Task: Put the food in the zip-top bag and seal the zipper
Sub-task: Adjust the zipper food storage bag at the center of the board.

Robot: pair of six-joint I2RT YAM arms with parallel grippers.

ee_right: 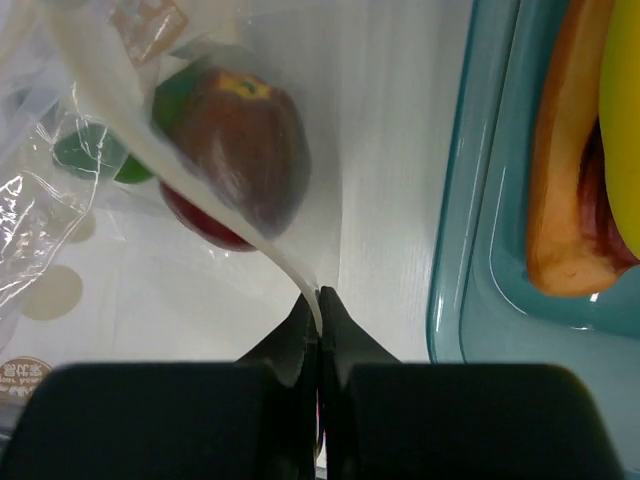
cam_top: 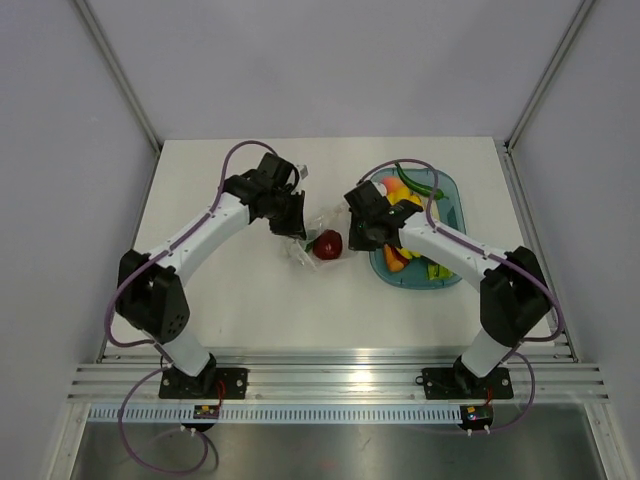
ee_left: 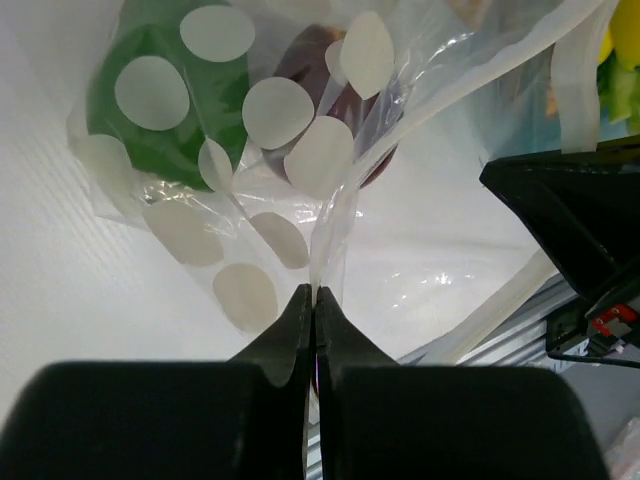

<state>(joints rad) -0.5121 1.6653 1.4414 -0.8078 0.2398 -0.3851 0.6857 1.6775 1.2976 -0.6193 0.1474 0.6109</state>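
Clear crinkly plastic, printed with white round blobs, forms a bag (cam_top: 303, 240) lying on a white table (cam_top: 250, 300) between two black robot arms. The left gripper (ee_left: 313, 300) has its fingers pinched shut on a fold of the bag's film. The right gripper (ee_right: 318, 298) is likewise closed, nipping the bag's edge where the pale zipper (ee_left: 480, 85) strip runs down to its tips. The mouth looks parted between them. Inside the bag lie a dark red apple (ee_right: 240, 140) and a green round fruit (ee_left: 200, 125), seen through the film. Just right of the bag sits a teal tray (ee_right: 450, 250) holding the other food, among it an orange piece (ee_right: 560, 200) touching a yellow banana (ee_right: 625, 100), and green pieces too small to make out.
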